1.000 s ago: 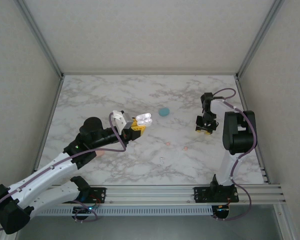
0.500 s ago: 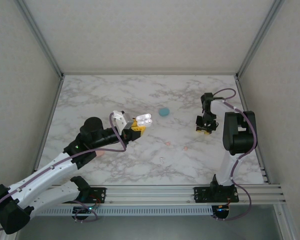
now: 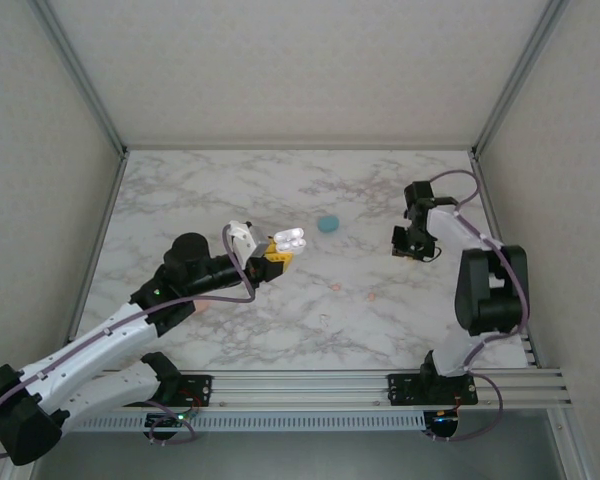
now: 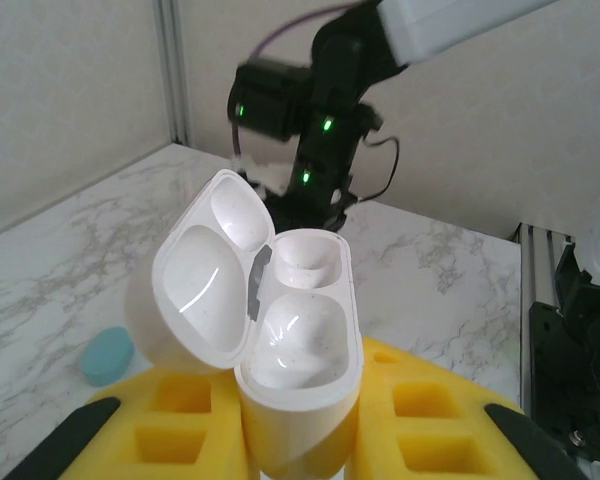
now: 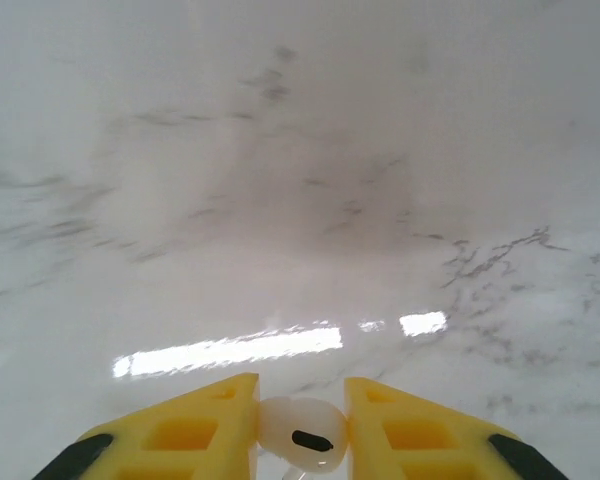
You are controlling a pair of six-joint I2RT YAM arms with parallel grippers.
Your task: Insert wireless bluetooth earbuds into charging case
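A small white earbud (image 5: 298,432) is clamped in the right gripper (image 5: 300,398), well right of the open white oval case (image 4: 300,340) clamped in the left gripper (image 3: 269,252).

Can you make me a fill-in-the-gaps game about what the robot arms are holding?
1. The left gripper holds a white case with its lid ____.
2. The two cups inside the case are ____.
3. The right gripper pinches a tiny earbud coloured ____.
4. On the table lies an oval thing coloured ____.

Missing words: open; empty; white; teal.
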